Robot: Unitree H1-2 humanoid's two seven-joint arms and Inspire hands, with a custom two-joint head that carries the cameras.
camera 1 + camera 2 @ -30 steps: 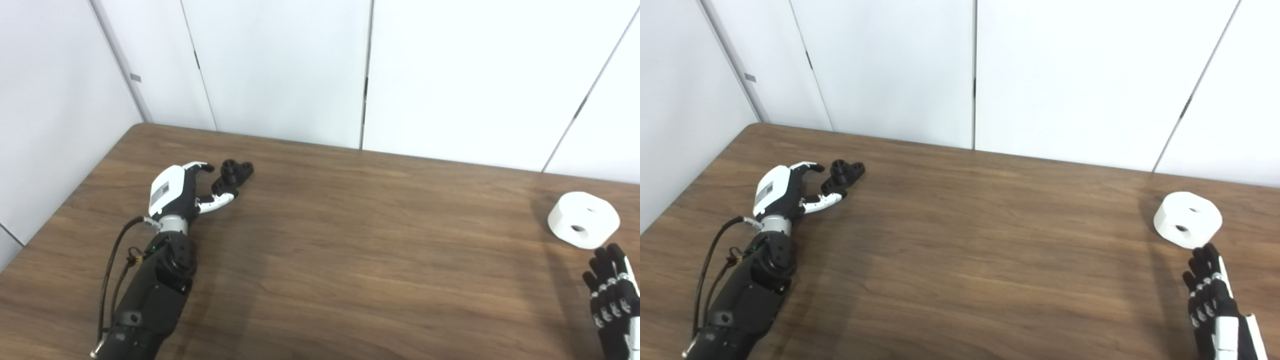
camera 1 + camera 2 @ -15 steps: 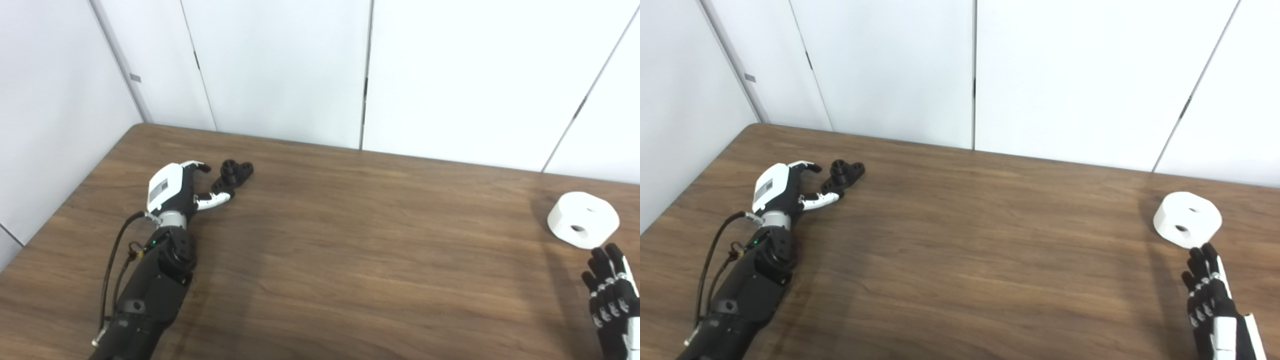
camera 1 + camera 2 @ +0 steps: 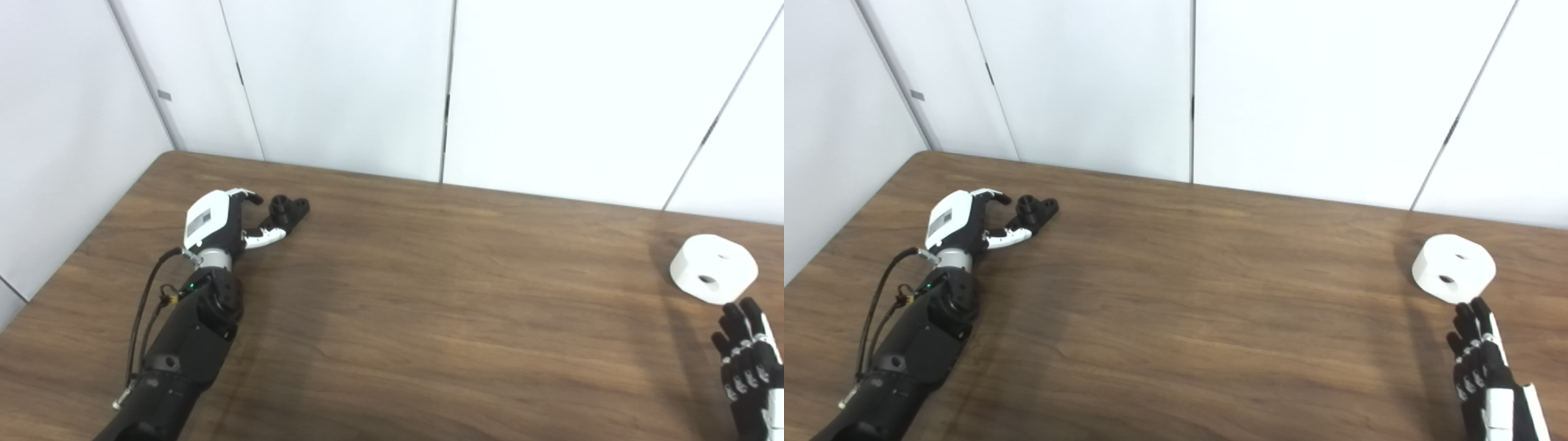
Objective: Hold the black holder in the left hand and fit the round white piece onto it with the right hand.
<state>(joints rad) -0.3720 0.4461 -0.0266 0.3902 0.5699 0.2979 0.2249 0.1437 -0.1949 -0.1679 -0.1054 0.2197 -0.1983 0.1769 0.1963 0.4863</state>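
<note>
Left hand has edged up toward the black holder; nothing is gripped yet.

Over the last second the left hand (image 3: 220, 220) has slid a little toward 12 o'clock, so the black holder (image 3: 288, 210), lying flat on the bench (image 3: 429, 294) at about 10 o'clock, now sits between its spread fingers and thumb, just beside them, not clamped. That likely means the grasp is about to close. The holder itself has not moved. The round white piece (image 3: 713, 268) rests unmoved at 3 o'clock, well apart from the holder. The right hand (image 3: 1479, 361) waits just below it at 4 o'clock, fingers straight and apart, empty, barely shifted.
</note>
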